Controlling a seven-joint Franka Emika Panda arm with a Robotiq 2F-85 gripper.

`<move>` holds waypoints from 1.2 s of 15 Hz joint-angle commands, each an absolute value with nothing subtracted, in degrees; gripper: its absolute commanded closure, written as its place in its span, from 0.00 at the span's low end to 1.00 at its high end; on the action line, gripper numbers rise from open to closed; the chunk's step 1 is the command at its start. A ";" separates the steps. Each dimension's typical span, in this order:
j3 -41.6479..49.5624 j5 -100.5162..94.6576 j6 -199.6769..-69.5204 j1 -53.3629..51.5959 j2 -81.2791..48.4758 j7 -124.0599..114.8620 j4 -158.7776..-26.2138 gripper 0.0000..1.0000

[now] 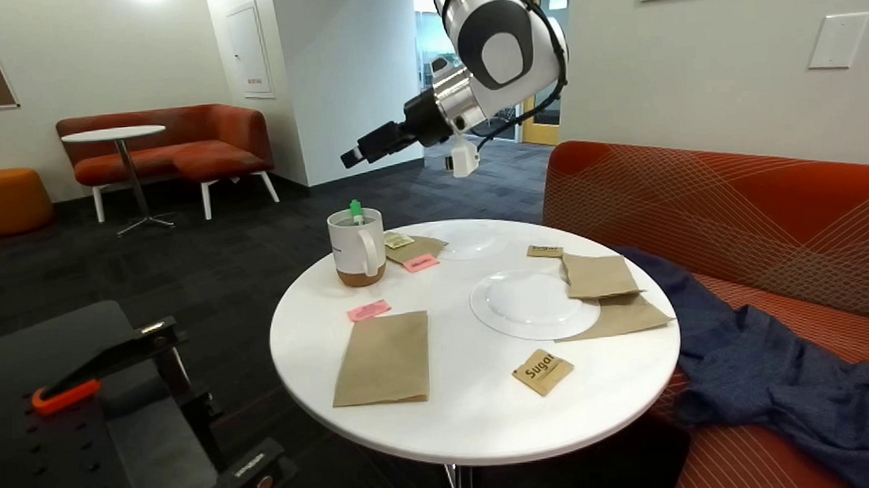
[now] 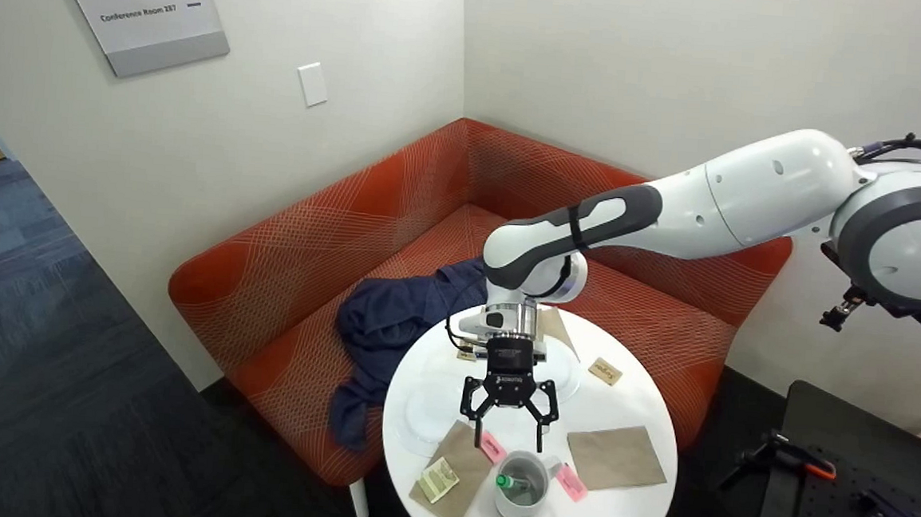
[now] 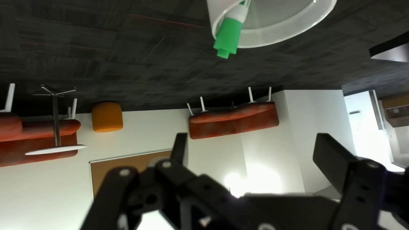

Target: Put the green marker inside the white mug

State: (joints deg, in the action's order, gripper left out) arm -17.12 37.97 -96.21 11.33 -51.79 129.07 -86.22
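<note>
Green marker (image 1: 356, 209) inside white mug (image 1: 349, 251)

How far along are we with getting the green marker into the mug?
Looks done: the green marker is inside the white mug, leaning, with its green end sticking out above the rim. In hand: nothing; the gripper is open, with nothing between its jaws, apart from both marker and mug. Left: probably nothing more than backing it away, if you want it clear of the table.

The marker (image 3: 228, 35) shows green, the mug (image 1: 349, 248) white, the red sofa (image 2: 422, 240) pale lines.
</note>
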 commanded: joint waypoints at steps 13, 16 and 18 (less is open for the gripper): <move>-13.62 45.36 -97.76 8.79 -31.54 130.08 -96.82 0.00; -12.11 47.27 -98.89 7.54 -27.45 130.24 -100.10 0.00; -11.12 47.85 -99.05 6.48 -25.57 130.10 -101.44 0.00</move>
State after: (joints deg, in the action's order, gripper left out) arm -13.65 45.77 -96.70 8.76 -31.11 129.05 -96.17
